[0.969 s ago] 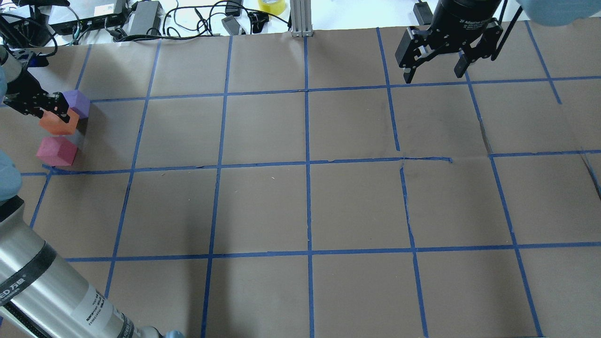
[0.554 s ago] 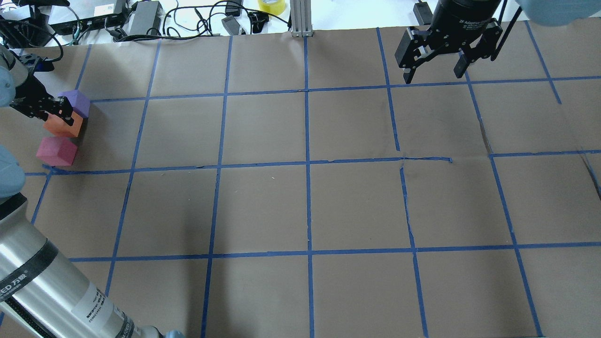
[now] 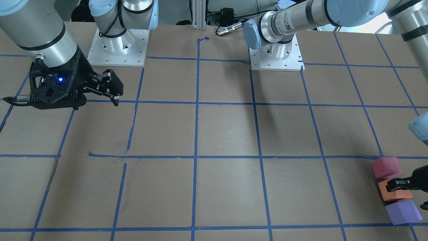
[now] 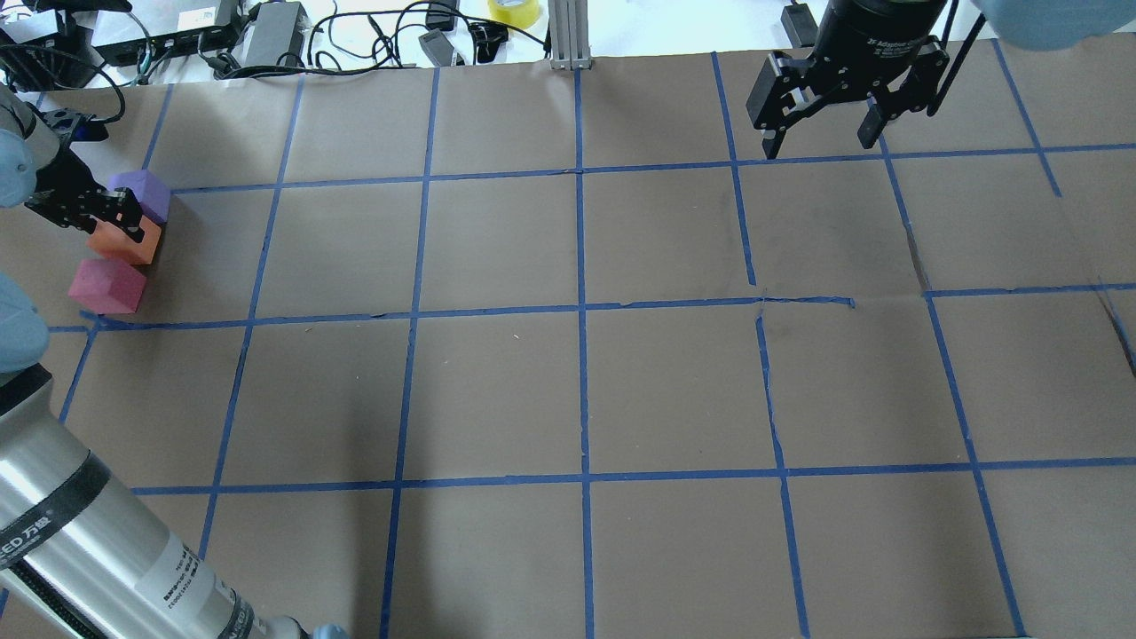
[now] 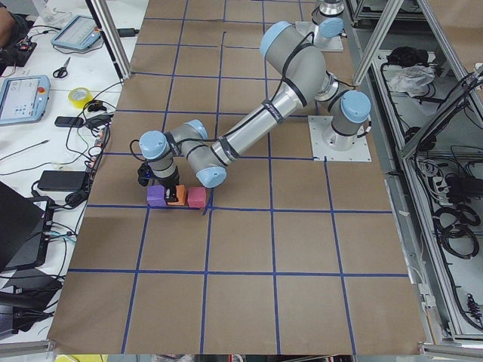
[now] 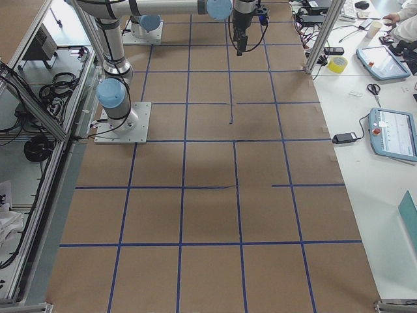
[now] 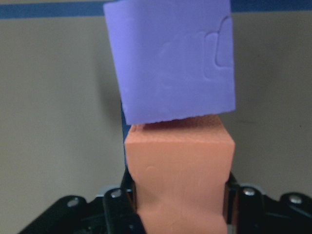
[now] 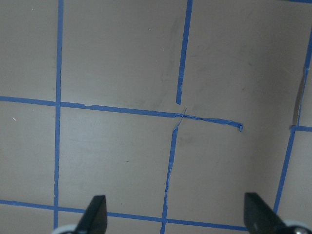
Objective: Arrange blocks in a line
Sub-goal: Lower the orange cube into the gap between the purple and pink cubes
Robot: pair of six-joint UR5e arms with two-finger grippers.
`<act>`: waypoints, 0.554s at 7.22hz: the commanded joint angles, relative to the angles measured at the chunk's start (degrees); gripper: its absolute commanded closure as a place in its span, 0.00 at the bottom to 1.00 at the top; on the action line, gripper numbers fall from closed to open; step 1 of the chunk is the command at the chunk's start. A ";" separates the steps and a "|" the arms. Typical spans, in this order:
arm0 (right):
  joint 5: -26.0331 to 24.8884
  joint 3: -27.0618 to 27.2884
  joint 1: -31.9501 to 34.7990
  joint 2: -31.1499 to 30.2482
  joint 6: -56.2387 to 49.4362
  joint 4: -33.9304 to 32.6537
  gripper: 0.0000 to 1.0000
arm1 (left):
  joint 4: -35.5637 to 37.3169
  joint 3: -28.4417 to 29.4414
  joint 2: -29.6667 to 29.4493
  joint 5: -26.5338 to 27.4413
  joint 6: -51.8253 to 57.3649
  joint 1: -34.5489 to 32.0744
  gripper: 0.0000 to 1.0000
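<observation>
Brown paper gridded with blue tape covers the table; cables crowd its far edge. At the table's left end, the left tool, half cut off by the frame, is clamped on the small orange foam cube. That cube touches the small purple foam cube and seemingly the small red-pink foam cube. The right tool hangs wide, holding nothing.

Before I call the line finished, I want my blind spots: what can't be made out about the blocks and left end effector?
1. Whether the orange block touches the red-pink block: the seam is too small in the overhead view, and the left wrist view leaves the red-pink one out.
2. The left end effector: cut off by the front-facing view's right edge, and it covers part of the orange block's top.
3. The purple block and the other two: outside the exterior right view's frame.
</observation>
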 commanded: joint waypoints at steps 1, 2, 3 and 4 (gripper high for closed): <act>-0.09 0.01 0.00 0.01 -0.05 0.00 0.00 | 0.42 -0.11 -0.26 0.00 0.04 0.00 1.00; -0.09 0.01 0.00 0.01 -0.05 0.00 0.00 | 0.42 -0.29 -0.17 0.00 0.04 0.00 1.00; -0.18 0.01 0.00 0.01 -0.05 0.00 0.00 | 0.77 -0.46 -0.26 0.00 0.04 0.00 1.00; -0.18 -0.08 0.00 0.01 -0.05 0.00 0.00 | 1.47 -0.55 -0.26 0.00 0.12 0.00 1.00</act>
